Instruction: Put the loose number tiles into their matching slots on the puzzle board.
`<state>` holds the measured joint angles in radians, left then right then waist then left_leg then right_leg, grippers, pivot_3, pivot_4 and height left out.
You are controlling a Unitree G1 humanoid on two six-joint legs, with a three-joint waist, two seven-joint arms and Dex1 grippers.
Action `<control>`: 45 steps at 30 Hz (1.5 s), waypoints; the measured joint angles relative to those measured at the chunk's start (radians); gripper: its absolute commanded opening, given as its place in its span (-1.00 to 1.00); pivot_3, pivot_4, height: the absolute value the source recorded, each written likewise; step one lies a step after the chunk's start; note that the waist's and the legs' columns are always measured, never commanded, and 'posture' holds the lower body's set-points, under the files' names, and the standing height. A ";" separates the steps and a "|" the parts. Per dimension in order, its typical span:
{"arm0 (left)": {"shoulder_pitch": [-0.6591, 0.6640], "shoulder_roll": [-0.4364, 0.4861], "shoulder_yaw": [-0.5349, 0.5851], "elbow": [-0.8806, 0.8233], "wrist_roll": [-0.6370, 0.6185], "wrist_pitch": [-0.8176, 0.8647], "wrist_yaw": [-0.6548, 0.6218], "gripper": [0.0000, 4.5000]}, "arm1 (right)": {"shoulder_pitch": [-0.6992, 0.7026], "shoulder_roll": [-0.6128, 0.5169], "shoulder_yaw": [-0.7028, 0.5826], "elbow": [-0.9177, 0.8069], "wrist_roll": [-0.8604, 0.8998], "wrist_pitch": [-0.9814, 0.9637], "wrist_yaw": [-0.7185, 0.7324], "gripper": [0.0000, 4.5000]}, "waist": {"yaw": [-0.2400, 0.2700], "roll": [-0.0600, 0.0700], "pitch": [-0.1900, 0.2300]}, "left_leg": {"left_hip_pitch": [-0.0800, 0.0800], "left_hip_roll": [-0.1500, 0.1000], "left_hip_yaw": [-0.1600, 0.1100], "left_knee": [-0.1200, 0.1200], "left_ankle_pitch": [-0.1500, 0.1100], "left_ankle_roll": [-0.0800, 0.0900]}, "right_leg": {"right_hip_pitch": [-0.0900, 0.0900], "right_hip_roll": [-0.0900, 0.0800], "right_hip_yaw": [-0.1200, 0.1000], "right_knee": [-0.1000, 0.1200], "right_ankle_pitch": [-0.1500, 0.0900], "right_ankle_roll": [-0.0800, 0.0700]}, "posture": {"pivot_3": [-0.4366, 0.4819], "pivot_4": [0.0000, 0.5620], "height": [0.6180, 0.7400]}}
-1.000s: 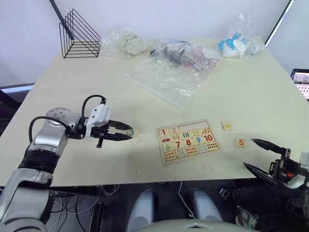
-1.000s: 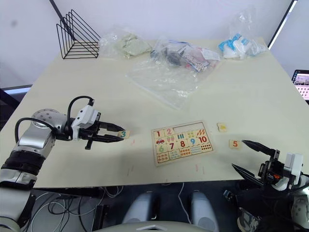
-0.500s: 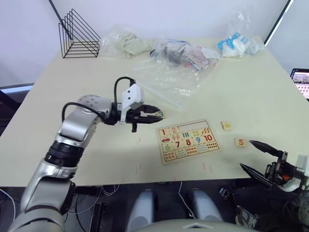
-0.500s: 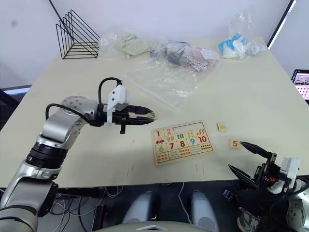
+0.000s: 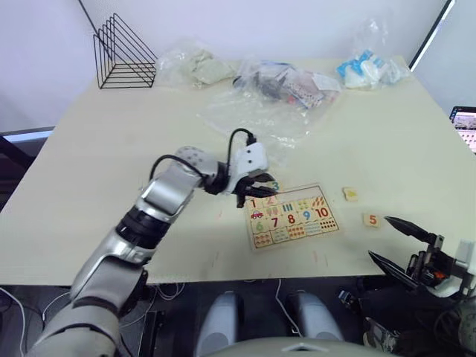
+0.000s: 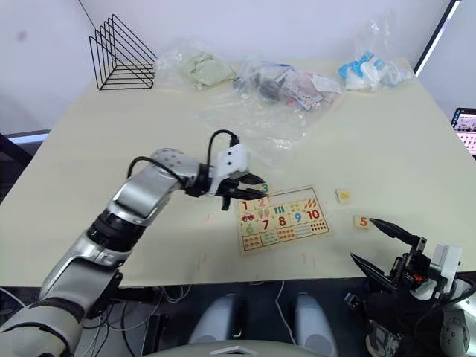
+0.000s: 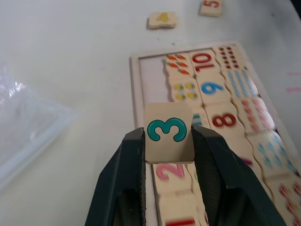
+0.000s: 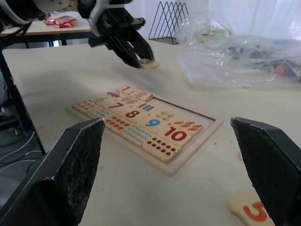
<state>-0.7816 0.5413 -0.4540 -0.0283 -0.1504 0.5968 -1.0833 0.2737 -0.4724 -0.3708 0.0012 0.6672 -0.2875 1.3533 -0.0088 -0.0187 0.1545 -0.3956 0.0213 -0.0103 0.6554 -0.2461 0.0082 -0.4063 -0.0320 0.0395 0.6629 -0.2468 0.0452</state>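
The puzzle board [image 5: 332, 210] lies flat near the table's front, its rows mostly filled with tiles and an empty stretch in the top row. My left gripper [image 5: 266, 186] is shut on the green 3 tile [image 7: 168, 132], held upright just above the board's top row, over the pink 2. Two loose number tiles rest on the table to the right of the board: the yellow 4 [image 5: 349, 194] and the orange 5 [image 5: 371, 219]. My right gripper [image 5: 378, 238] stands open and empty near the front right edge, just short of the 5 tile.
A black wire rack [image 5: 123, 52] stands at the back left. Clear plastic bags [image 5: 275, 104] spread across the back middle, with a pale-filled bag [image 5: 197, 67] and a blue-filled bag [image 5: 368, 68] beside them. A screen [image 5: 465, 123] sits off the right edge.
My left gripper has carried the 3 tile to the right, from the table's left part to just over the board's top row. The right gripper has barely moved.
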 measured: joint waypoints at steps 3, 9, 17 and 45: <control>-0.025 -0.016 -0.028 0.011 0.025 0.038 0.006 -0.59 | 0.001 0.000 0.000 -0.003 0.000 -0.001 -0.008 1.00 | -0.004 0.000 0.000 | 0.000 0.000 0.000 0.000 0.000 0.000 | 0.000 0.001 0.001 0.000 0.000 0.000 | -0.05 -0.47 1.00; -0.084 -0.044 -0.091 0.045 0.073 0.137 0.001 -0.59 | -0.001 0.000 0.001 -0.003 0.000 -0.003 -0.010 1.00 | -0.004 0.000 0.000 | 0.000 0.000 0.000 0.000 0.000 0.000 | 0.000 0.001 0.002 0.000 -0.001 0.000 | -0.05 -0.47 1.00; -0.120 -0.079 -0.135 0.062 0.107 0.195 0.000 -0.59 | 0.001 0.000 0.000 -0.002 0.000 -0.009 -0.010 1.00 | -0.004 0.000 0.000 | 0.000 0.000 0.000 0.000 0.000 0.000 | 0.000 0.001 0.002 0.000 -0.001 0.000 | -0.05 -0.47 1.00; -0.124 -0.118 -0.160 0.119 0.182 0.192 -0.004 -0.59 | 0.025 0.000 0.001 -0.025 0.000 -0.022 -0.036 1.00 | -0.003 0.000 0.000 | 0.000 0.000 0.000 0.000 0.000 0.000 | 0.000 0.001 0.002 0.000 -0.001 0.001 | -0.05 -0.47 1.00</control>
<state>-0.9052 0.4235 -0.6141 0.0906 0.0313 0.7891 -1.0877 0.2991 -0.4723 -0.3702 -0.0236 0.6672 -0.3093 1.3172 -0.0123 -0.0184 0.1546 -0.3956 0.0215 -0.0105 0.6554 -0.2461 0.0082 -0.4064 -0.0307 0.0414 0.6630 -0.2474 0.0457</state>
